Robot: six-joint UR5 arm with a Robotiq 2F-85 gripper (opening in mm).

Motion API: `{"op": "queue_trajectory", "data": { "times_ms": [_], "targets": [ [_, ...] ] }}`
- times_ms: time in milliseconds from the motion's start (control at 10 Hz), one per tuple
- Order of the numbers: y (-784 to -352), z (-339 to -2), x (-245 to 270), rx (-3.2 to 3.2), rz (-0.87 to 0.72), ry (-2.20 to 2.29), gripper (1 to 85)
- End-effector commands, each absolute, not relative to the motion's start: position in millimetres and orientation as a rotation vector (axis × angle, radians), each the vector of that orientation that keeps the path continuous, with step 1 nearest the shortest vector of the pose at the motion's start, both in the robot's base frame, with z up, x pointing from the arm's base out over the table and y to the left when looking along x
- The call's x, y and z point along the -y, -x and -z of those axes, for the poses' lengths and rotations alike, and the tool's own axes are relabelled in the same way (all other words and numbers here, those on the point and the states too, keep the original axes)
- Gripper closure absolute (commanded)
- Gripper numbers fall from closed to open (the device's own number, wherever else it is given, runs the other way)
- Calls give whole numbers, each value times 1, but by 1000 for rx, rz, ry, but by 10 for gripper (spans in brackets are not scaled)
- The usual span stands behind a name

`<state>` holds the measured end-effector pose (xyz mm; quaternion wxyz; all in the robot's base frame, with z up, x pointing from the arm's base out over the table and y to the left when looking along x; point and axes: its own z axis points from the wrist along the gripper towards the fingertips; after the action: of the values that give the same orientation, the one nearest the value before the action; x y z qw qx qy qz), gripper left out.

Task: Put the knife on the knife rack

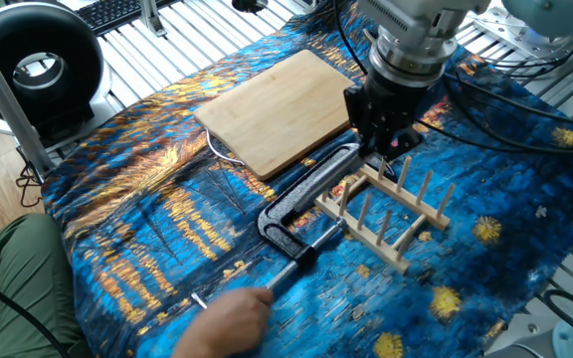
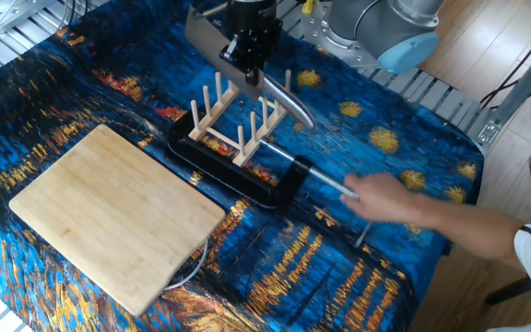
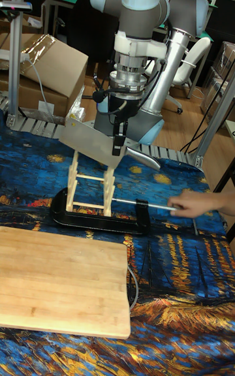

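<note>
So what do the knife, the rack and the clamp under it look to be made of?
Knife: seemingly metal throughout; broad dull silver-grey blade, brighter handle that catches the light. It is held in the gripper.
Rack: pale bare wood, matt, with round dowel pegs.
Clamp: black frame with a slight sheen, probably painted metal, and a thin bright metal bar.

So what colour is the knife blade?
Plain silver-grey metal; the knife shows best in the tall fixed view.

In one fixed view the gripper (image 1: pixel 394 137) hides the knife blade; the person's hand (image 1: pixel 229 320) is cut off by the bottom edge.
</note>
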<state>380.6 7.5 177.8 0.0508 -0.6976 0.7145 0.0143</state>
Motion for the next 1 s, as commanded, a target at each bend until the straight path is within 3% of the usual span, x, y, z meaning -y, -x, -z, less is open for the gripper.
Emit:
{"op": "queue_trajectory", "data": {
  "times_ms": [0, 900],
  "targets": [
    [-376, -180, -7, -2148, -59, 2169, 847],
    [-407, -163, -37, -2278, -109, 1952, 847]
  ]
}}
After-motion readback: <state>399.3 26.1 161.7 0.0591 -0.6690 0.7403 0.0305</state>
